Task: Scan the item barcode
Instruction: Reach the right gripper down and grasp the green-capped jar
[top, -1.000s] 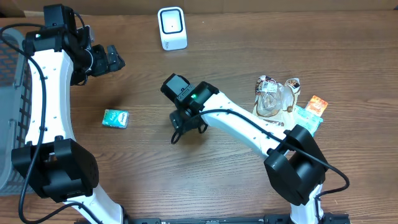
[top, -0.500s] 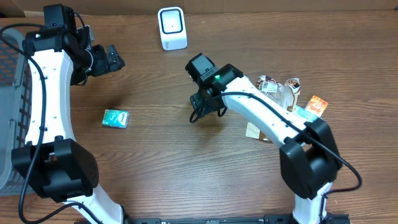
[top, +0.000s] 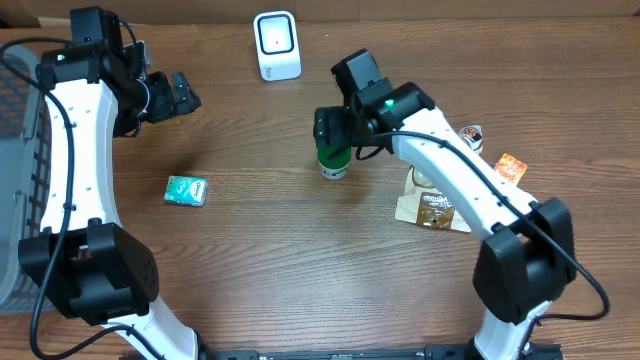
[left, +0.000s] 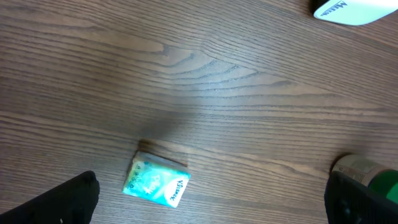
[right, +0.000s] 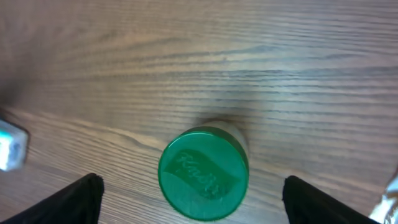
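A white barcode scanner (top: 277, 45) stands at the back of the wooden table. A small jar with a green lid (top: 333, 162) stands upright in front of it. My right gripper (top: 334, 138) hovers over the jar; in the right wrist view the green lid (right: 204, 174) lies between its open fingertips (right: 78, 200), with a gap on each side. A teal tissue pack (top: 186, 190) lies at the left. My left gripper (top: 182, 95) hangs open and empty above the table; in its wrist view the pack (left: 155, 182) sits between the wide fingers.
A grey basket (top: 20, 150) stands at the left edge. Snack packets lie at the right: a brown one (top: 435, 208) and an orange one (top: 511, 167). The scanner's base (left: 357, 9) and the jar (left: 372, 177) show in the left wrist view.
My right arm has swung to the right and towards the back. Its jaws have widened, and the green-lidded jar now stands uncovered on the table below them. The left arm has not moved.
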